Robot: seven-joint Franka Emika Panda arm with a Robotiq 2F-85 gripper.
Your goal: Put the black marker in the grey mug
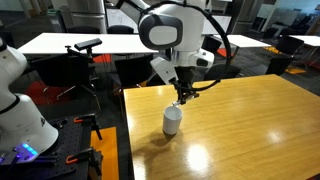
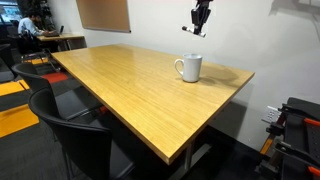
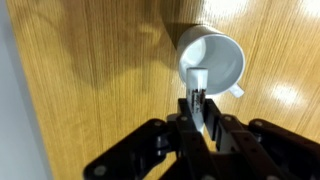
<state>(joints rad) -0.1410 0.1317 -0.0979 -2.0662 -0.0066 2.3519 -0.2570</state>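
Note:
The grey mug (image 1: 172, 120) stands upright on the wooden table (image 1: 250, 120); it also shows in an exterior view (image 2: 189, 67) and in the wrist view (image 3: 212, 58), where I look down into its open mouth. My gripper (image 3: 197, 100) is shut on the black marker (image 3: 198, 88), whose whitish end points down over the mug's opening. In an exterior view the gripper (image 1: 181, 96) hangs just above the mug, with the marker (image 1: 181, 99) between the fingers. In an exterior view the gripper (image 2: 200, 22) is well above the mug.
The mug stands near a table edge. Black office chairs (image 2: 70, 125) stand beside the table. My own arm's white base and a tripod (image 1: 85, 50) are off to one side, with more tables (image 1: 60, 42) behind.

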